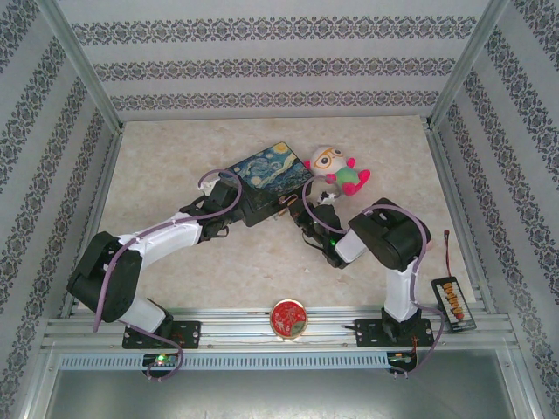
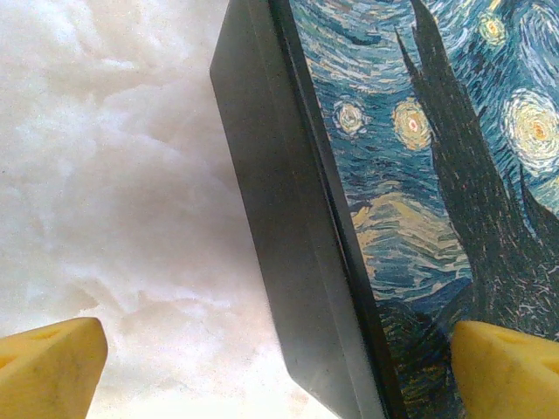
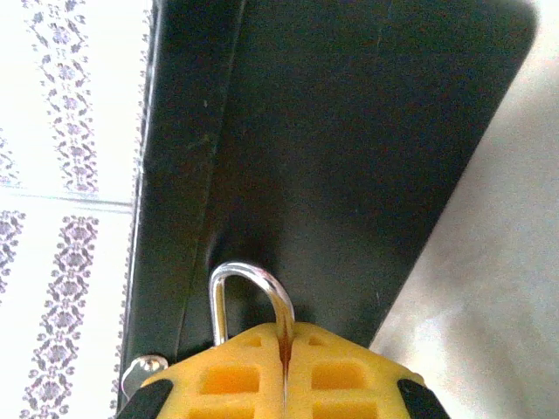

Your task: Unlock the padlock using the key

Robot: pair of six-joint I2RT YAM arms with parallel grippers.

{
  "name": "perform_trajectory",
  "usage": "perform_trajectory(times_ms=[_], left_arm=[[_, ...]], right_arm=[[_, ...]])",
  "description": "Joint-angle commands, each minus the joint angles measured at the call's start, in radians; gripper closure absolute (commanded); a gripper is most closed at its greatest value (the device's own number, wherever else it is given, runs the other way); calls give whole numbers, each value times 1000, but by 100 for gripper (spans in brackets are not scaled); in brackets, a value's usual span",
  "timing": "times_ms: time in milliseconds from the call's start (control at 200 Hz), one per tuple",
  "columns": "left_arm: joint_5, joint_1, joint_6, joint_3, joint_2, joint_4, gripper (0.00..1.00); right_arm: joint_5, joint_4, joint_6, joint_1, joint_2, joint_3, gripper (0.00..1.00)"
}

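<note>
- Padlock (image 3: 251,270): one. It sits against the dark side wall of the box (image 1: 266,170), on the box's near-right side, mid-bench (image 1: 175,157).
- Only the silver shackle loop shows. The padlock body is hidden behind the right gripper's fingers.
- Right gripper (image 3: 284,336): closed tight, yellow fingers pressed together, seam in line with the shackle's right leg. The shackle rises straight out from the fingertips.
- What the fingers pinch (key or padlock body) is hidden, can't tell.
- Key relation: the padlock is right at the right gripper's tips, directly ahead. Its long axis runs in line with the fingers, with the loop pointing away toward the box wall. My read is that any key turn would go about that same axis.
- The right arm is the nearer one, touching or nearly touching the padlock.
- Left gripper (image 2: 279,371): wide open, gripping nothing. One finger is over the painted lid, the other out over the bench, straddling the box's short left edge, around the corner from the padlock. It looks placed to steady the box.
- Small silvery bit (image 3: 144,367) just left of the right fingers, too little showing to name.
- Counts: two arms, one box, one padlock, one plush toy (image 1: 339,168) beside the box, one red round tin (image 1: 288,317) at the near rail, one black pack (image 1: 454,301) at the right.
</note>
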Motion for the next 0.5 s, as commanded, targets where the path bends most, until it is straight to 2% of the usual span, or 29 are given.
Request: perform_trajectory(times_ms=[0,230,400,495], left_arm=[[-25,19,-8,-40,-2,-70,1],[-18,27,-12,-44,3,-66,1],[-10,56,-7,-46,3,-60,0],[-4,83,2,-42,5,-45,5]], right_arm=[[118,72,-1,9,13,-14,100],[140,96,-16,-10,-3,-24,100],[140,78,-61,-11,-70,-72,100],[132,43,-92,-11,-133,-103,100]])
